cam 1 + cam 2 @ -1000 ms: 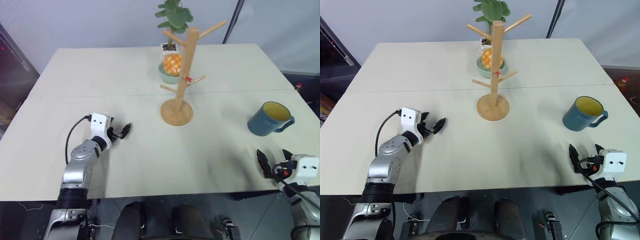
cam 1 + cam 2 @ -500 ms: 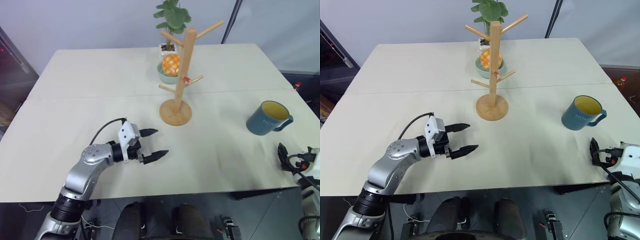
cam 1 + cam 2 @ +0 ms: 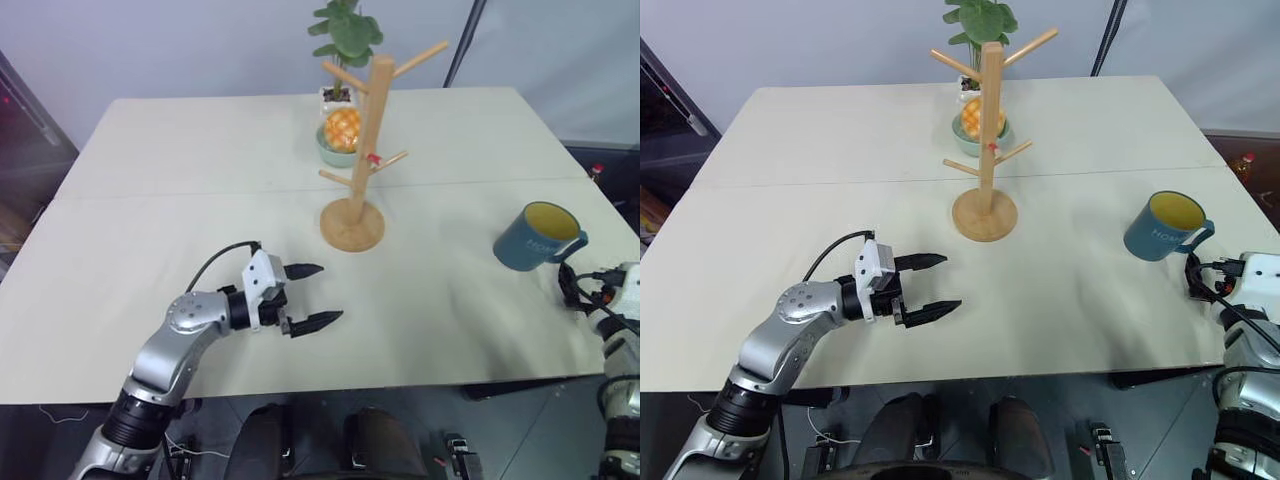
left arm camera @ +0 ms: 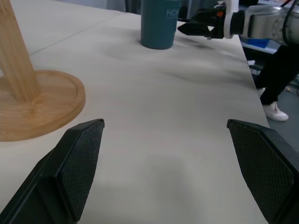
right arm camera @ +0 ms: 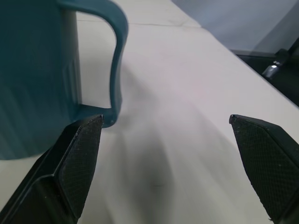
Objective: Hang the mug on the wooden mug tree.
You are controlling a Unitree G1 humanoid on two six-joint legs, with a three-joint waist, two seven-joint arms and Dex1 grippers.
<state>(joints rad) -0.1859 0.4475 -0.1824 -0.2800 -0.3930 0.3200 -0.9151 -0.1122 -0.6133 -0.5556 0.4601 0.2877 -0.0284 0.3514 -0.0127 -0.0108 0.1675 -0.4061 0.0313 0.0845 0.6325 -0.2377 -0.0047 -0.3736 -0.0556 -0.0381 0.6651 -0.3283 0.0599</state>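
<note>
The dark teal mug (image 3: 535, 238) with a yellow inside stands upright near the table's right edge, its handle turned to the right. My right gripper (image 5: 163, 119) is open just short of it, one finger (image 5: 74, 163) level with the foot of the handle (image 5: 117, 60). Toward the middle of the table stands the wooden mug tree (image 3: 365, 150), its pegs bare. My left gripper (image 3: 330, 293) hovers open and empty over the near middle of the table, pointing right toward the mug (image 4: 159, 23).
A pale green bowl of orange fruit (image 3: 340, 135) and a potted plant (image 3: 345, 35) sit just behind the mug tree. The table's right edge (image 3: 615, 215) runs close beside the mug. In the left wrist view, a person's leg (image 4: 280, 74) is past the near edge.
My left gripper has swung from the table's left toward the near middle and turned to point right. My right gripper has moved from the near edge up beside the mug's handle.
</note>
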